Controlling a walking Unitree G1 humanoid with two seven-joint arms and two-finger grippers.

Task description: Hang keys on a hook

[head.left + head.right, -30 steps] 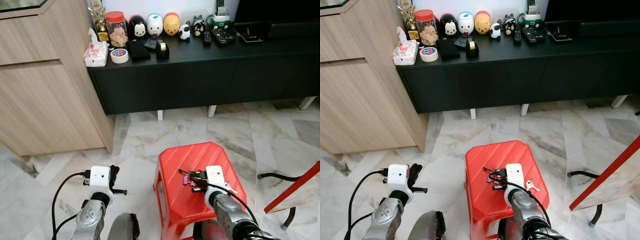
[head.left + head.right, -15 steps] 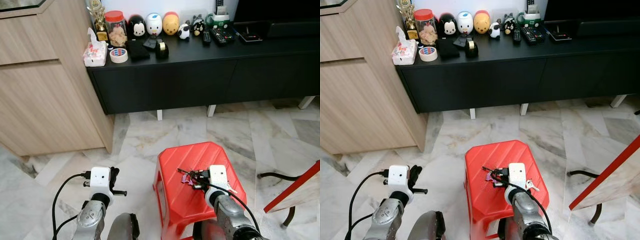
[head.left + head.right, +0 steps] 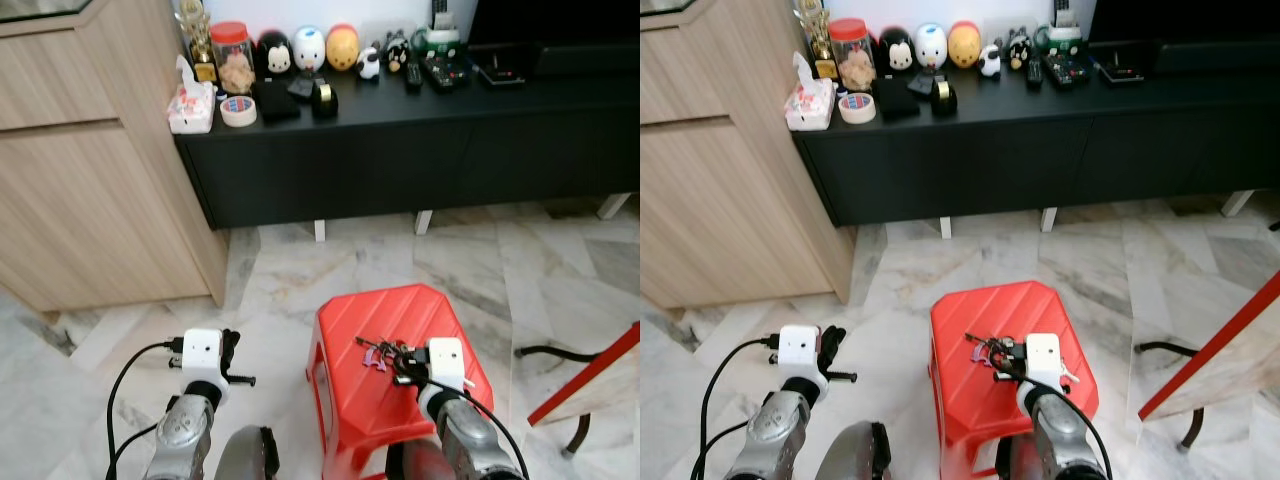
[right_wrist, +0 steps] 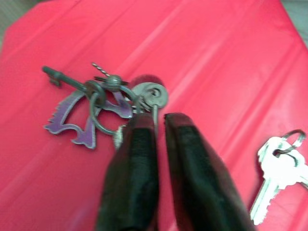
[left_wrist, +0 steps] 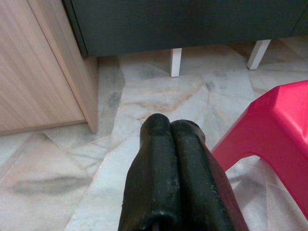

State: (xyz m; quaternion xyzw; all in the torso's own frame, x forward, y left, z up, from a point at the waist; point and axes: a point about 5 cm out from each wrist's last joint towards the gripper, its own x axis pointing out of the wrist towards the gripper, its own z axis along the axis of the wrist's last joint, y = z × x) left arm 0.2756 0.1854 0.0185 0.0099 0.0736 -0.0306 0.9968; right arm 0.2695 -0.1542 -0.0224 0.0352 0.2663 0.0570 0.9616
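A bunch of dark metal keys with a purple flat tag (image 4: 91, 113) lies on the ribbed top of the glossy red plastic stool (image 3: 360, 400). The right wrist view adds a separate silver key (image 4: 279, 168) beside it. The right gripper (image 4: 156, 120) has its fingers nearly together, tips at the key ring. The left gripper (image 5: 169, 126) is pressed together above the marble floor (image 3: 500, 260)

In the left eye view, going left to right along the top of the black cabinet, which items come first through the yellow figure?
Tissue pack → trophy → jar → tape roll → black figure → white figure → yellow figure.
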